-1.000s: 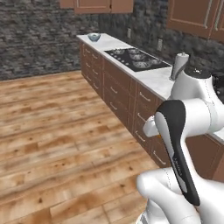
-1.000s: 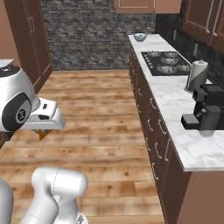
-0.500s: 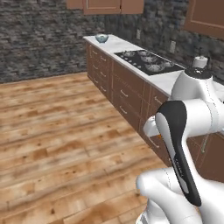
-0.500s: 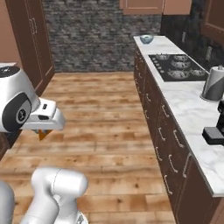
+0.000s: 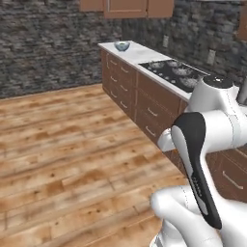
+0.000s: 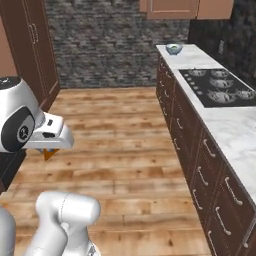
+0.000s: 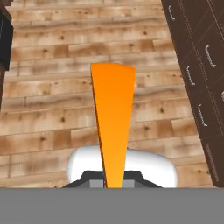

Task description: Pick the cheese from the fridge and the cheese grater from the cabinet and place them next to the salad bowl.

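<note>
I take the surface [image 6: 220,120] as my landmark: the long pale run on dark drawer units along the right of the wooden floor [image 5: 67,144], seen best in the right base view. Everything below is placed against it.

Largest first. The surface stretches away from the base toward the stone back wall. The black cooktop [image 6: 217,86] sits set into it about midway along. The cabinet [image 6: 185,7] hangs on the wall above its far end.

The salad bowl [image 6: 174,48] stands on the far end of the surface, beyond the cooktop and near the wall. In the left base view the same bowl [image 5: 122,46] reads as a small pale-blue dish on that far corner. I cannot make out its contents at this size.

The end effector [image 7: 113,183] hangs out over the floor, well apart from the surface and off its near end. Its jaws are clamped on the cheese [image 7: 113,122], an orange wedge. In the hand view the wedge's long axis runs straight out from the jaws, broad end away from them. In the right base view only an orange tip [image 6: 48,154] shows, below the white hand.

The relation that matters: the bowl lies ahead and to the right of the held cheese, far down the length of the surface. My judgement is that the base must close most of that gap before the arm can reach. The grater has yet to be collected.
</note>
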